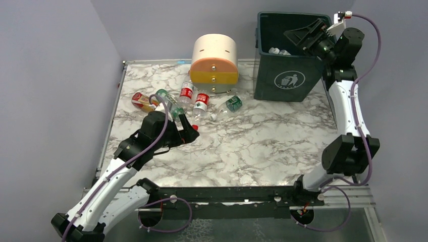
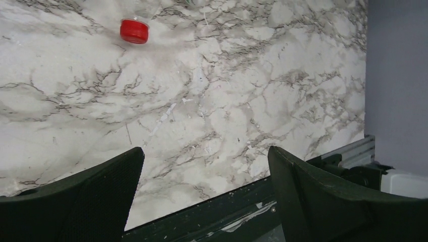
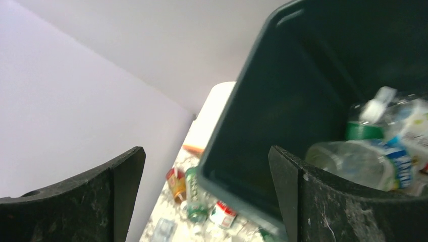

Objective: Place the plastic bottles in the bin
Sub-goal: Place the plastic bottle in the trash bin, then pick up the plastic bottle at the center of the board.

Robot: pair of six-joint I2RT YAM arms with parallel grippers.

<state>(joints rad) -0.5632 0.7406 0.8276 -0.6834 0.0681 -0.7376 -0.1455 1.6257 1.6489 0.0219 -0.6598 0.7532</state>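
Left gripper (image 1: 189, 128) near red-labelled bottles (image 1: 201, 101), writing unreadable

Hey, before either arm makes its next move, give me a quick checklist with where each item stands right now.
1. Right tool open, holding nothing: ok.
2. Right tool over the mouth of the dark green square plastic bin: ok.
3. Clear plastic bottles lying inside the bin: ok.
4. Left tool open and empty: ok.
5. Red bottle cap lined up with the left tool's opening: not ok, it sits ahead and off to the left in the wrist view.
6. Marble table rid of bottles: not ok, several labelled bottles lie by the cream-and-orange round drawer unit.
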